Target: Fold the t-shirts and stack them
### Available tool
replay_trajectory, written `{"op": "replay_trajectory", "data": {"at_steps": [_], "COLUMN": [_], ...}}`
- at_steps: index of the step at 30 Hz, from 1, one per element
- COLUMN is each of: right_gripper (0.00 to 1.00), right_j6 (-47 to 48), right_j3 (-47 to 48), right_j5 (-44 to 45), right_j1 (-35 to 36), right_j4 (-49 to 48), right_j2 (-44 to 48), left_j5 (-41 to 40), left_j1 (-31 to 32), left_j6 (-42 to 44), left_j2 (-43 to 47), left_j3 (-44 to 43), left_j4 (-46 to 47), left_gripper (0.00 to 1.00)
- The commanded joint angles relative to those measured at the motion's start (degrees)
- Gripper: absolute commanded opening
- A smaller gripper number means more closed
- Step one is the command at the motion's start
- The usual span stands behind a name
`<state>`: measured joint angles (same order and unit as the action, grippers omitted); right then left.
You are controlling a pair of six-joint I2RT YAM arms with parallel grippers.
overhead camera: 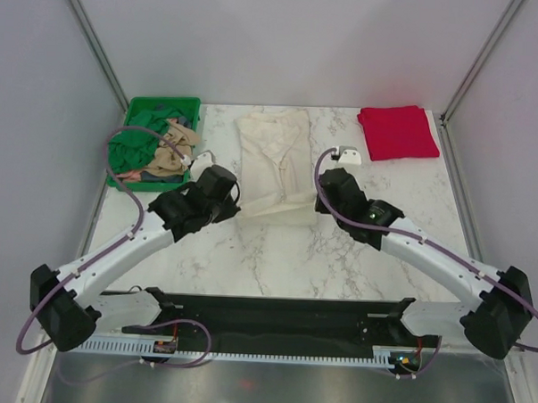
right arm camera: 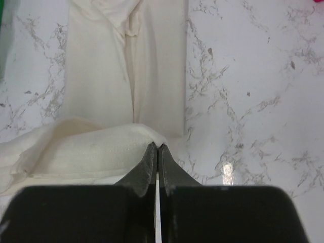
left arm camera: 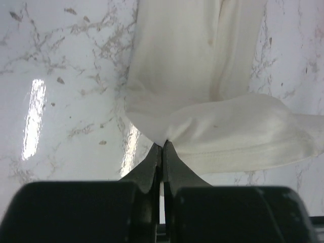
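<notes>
A cream-white t-shirt [overhead camera: 272, 161] lies lengthwise in the middle of the marble table, folded into a narrow strip. My left gripper [overhead camera: 236, 198] is shut on its near left corner [left arm camera: 162, 139], lifted off the table. My right gripper [overhead camera: 319, 202] is shut on its near right corner [right arm camera: 157, 142], also lifted. The near hem [left arm camera: 243, 147] sags between them. A folded red t-shirt [overhead camera: 397, 132] lies at the back right. Tan [overhead camera: 168, 157] and dark green [overhead camera: 133, 146] shirts lie bunched in the crate.
A green plastic crate [overhead camera: 159, 104] stands at the back left. Grey walls close the table on three sides. A black rail [overhead camera: 273, 313] runs along the near edge.
</notes>
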<state>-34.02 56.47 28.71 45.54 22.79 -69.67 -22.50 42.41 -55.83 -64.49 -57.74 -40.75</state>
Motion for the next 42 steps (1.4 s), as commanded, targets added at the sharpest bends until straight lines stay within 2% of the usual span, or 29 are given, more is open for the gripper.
{"op": "replay_trajectory", "data": {"at_steps": [1,10,17,29,32,35,36,37,38,39,40,42], "right_gripper": [0.0,0.0,0.0,0.0,0.0,0.0,0.04,0.13,0.45,0.62,0.77,0.81], "right_j6": [7.3,10.6,11.9,12.1,12.7,12.5,12.6,12.8,13.0,13.1,13.2,13.0], "right_j3": [5.9,17.1,23.9,30.8,34.4,39.8,43.6,46.1,49.0,55.8,59.6,69.9], "right_j5": [-1.1,-7.9,-11.7,-14.0,-14.5,-14.7,-15.5,-16.1,-16.0,-15.7,-16.2,-17.3], "right_j1": [-4.0,-11.3,-14.5,-17.0,-17.8,-19.2,-19.6,-20.0,-20.9,-21.5,-21.9,-23.5], "right_j4": [-3.6,-6.9,-6.8,-6.5,-5.7,-2.9,-2.1,-0.2,1.3,2.9,6.4,10.4], "right_j2": [-5.5,-19.7,-28.8,-41.1,-45.2,-49.5,-52.0,-53.4,-56.3,-57.8,-59.4,-63.0], "left_j5": [0.8,2.9,10.0,16.1,17.7,20.3,21.5,22.2,25.4,26.4,27.5,30.0], "left_j1": [-3.6,-11.3,-17.3,-20.7,-21.9,-23.7,-24.3,-25.0,-26.3,-27.0,-28.4,-29.7], "left_j6": [10.3,16.9,20.7,22.2,22.4,23.7,24.0,24.2,24.7,25.1,25.0,25.2], "left_j2": [-5.3,-22.1,-32.6,-48.0,-50.5,-54.0,-55.2,-56.3,-59.7,-61.3,-63.5,-67.8], "left_j3": [-6.6,-19.0,-27.2,-34.6,-36.7,-40.9,-44.1,-46.3,-49.0,-56.1,-60.3,-71.9], "left_j4": [1.7,3.6,3.7,3.8,3.8,3.7,3.4,1.9,0.8,-1.0,-6.4,-10.6], "left_gripper": [0.03,0.03,0.04,0.07,0.1,0.27,0.37,0.41,0.46,0.51,0.52,0.55]}}
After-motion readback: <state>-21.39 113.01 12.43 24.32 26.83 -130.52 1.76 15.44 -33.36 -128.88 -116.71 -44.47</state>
